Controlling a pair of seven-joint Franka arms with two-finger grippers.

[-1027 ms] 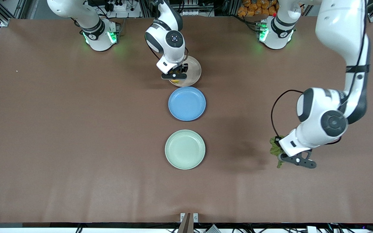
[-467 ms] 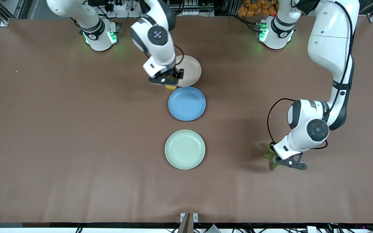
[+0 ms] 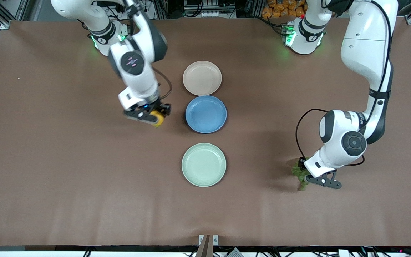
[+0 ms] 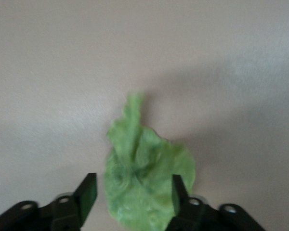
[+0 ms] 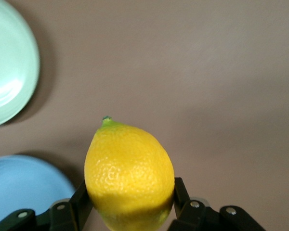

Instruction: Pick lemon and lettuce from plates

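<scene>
Lemon (image 5: 130,173) is clamped between the jaws of the right gripper (image 3: 151,117), nub end pointing away from the wrist, and is carried in the air at mid-height of the front frame, over bare counter (image 3: 66,178) just beside the blue plate (image 3: 206,114), toward the right arm's end. Both task plates are seen empty: the beige-pink plate (image 3: 202,77) at upper centre, the mint plate (image 3: 203,164) at lower centre. Lettuce (image 3: 299,175) is off its plate, in the lower part of the frame toward the left arm's end, well apart from the mint plate. The left gripper (image 4: 132,192) is low over it with jaws apart, the leaf sitting between them and apparently on the counter; contact with one finger cannot be ruled out. Step in hand is judged to be the set-down of both items. The left gripper should be lifted straight up so that the crinkled leaf is not dragged or snagged. The lemon should be lowered until it is seated before the jaws are parted, long axis flat, since a roll toward the blue plate is likely otherwise.
</scene>
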